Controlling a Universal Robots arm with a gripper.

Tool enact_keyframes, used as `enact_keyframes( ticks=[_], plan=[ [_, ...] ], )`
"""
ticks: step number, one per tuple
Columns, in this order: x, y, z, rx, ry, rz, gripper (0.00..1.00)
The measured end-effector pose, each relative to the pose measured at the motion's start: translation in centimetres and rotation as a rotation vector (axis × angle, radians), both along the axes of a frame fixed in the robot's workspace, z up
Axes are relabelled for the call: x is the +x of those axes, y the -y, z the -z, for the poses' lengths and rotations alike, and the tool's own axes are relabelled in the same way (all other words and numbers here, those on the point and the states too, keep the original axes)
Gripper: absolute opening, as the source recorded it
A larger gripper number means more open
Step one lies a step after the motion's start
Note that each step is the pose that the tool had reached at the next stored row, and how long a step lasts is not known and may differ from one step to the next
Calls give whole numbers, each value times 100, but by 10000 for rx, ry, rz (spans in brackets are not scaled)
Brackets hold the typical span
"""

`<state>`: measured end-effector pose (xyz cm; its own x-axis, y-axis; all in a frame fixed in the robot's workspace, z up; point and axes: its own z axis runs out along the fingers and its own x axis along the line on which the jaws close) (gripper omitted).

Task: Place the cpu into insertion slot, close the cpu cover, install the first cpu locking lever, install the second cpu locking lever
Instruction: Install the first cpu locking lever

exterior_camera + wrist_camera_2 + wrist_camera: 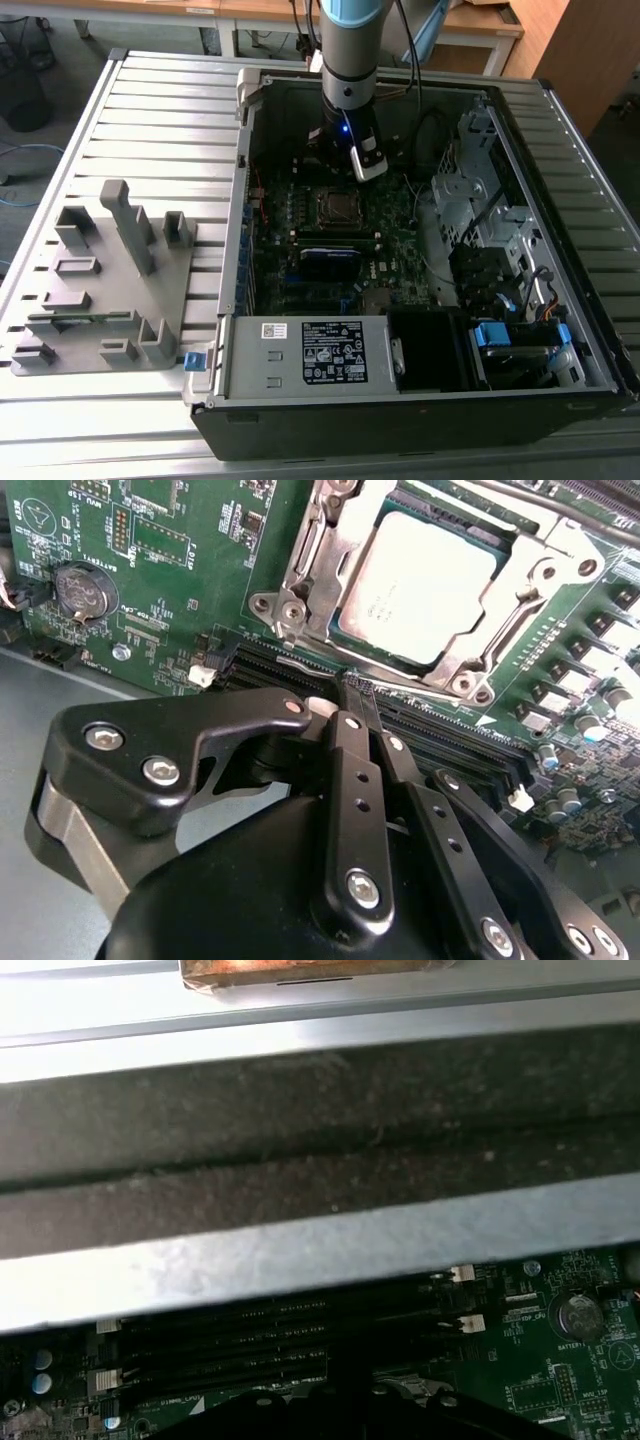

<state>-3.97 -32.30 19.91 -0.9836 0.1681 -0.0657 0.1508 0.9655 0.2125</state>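
The cpu [420, 580] lies flat in the insertion slot [300, 605], its greyish-silver top facing up. The silver cpu cover [535, 585] lies down around the chip's edges. In the second wrist view my gripper [350, 688] is shut, with its black fingertips together just beside the slot's edge, over the long black memory slots [450, 735]. Nothing shows between the fingers. In the exterior view the gripper [340, 162] hangs inside the open computer case, just behind the insertion slot [340, 206].
A grey fixture tray [105, 285] lies on the slatted table at the exterior view's left. Inside the case are a black card [330, 262], a power supply [310, 355] and metal drive cages [470, 200]. The case wall [300, 1160] stands close by the arm.
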Motion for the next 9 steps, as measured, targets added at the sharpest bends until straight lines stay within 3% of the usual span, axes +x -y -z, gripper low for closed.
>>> enact_keyframes(
  ticks=[9],
  plan=[
    [2, -21, 3, 1, 2, 0, 11]
  ],
)
